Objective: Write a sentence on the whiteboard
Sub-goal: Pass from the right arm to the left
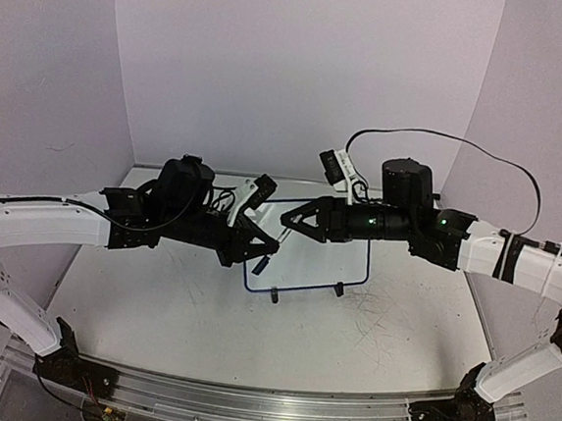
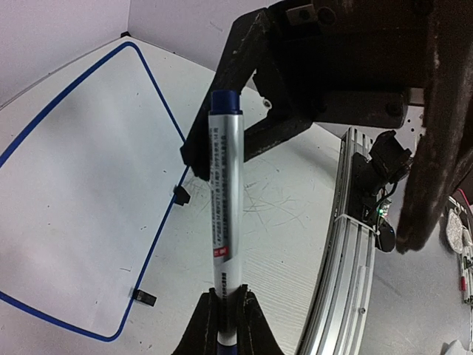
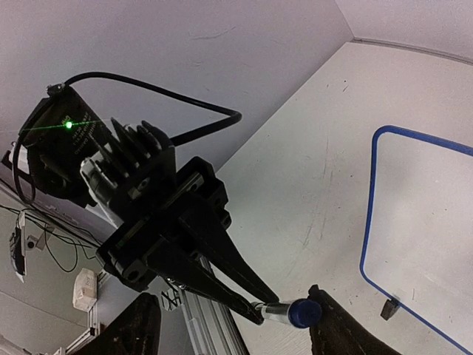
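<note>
Pinching a blue-capped marker (image 2: 224,200) in my left end effector (image 2: 228,297), label print illegible; right end effector (image 1: 290,223) spread open.

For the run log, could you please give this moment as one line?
left tool shut on marker | right tool open by cap | whiteboard blank

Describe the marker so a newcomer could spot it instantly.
Find the whiteboard, the blue-framed panel mid-table. By its left edge the left tool and right tool meet; the marker is the silver barrel clamped in the left one. Its dark blue cap and printed label set it apart from the black hardware around it.
</note>
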You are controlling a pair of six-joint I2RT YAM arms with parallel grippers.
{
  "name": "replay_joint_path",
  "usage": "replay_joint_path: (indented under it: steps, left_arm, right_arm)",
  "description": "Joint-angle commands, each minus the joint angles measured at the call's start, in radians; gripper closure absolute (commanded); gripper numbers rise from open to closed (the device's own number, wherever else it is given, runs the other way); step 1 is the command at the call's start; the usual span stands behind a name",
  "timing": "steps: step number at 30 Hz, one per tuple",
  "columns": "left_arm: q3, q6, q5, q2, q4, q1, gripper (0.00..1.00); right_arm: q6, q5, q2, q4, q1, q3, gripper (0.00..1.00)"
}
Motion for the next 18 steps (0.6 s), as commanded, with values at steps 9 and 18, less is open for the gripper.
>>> replay_joint_path:
  steps: [9, 18]
  left_arm:
    - [0.053, 0.034, 0.029, -0.012, 0.048, -0.031, 1.0]
    - [-0.04, -0.059, 0.04, -0.121, 0.089, -0.024, 0.4]
  right_arm:
    - [0.03, -0.048, 0.019, 0.059, 0.0, 0.011, 0.74]
    - [0.019, 0.061, -0.118, 0.092, -0.012, -0.043, 1.0]
